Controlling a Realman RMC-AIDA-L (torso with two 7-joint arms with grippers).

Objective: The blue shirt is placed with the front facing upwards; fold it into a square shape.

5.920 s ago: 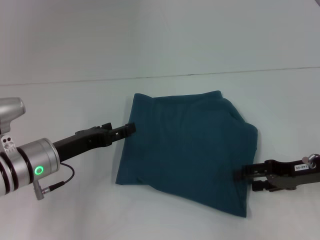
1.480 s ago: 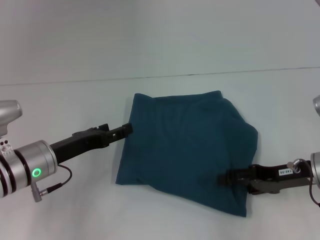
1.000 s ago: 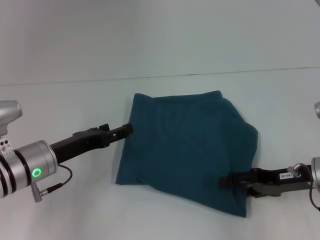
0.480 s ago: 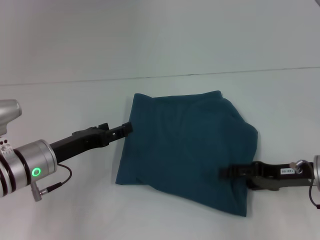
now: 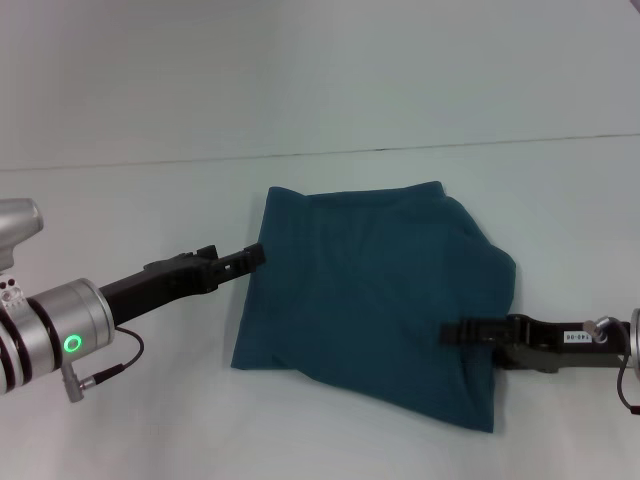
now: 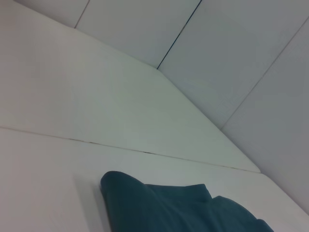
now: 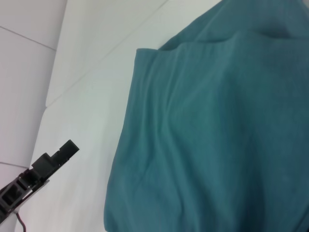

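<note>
On white table (image 5: 330, 100), blue shirt (image 5: 375, 300) lies folded, near-square. Right gripper (image 5: 455, 331) over shirt's right edge, left gripper (image 5: 256, 256) at left edge; both open. Advice: press lightly, smooth crooked near edge.

You see the left arm (image 5: 55, 325) as a silver ribbed cylinder with a glowing green ring light and a thin black cable looping below it. Both grippers, left gripper (image 5: 240, 260) and right gripper (image 5: 470, 331), are slim and black; the right one carries a small white label.
</note>
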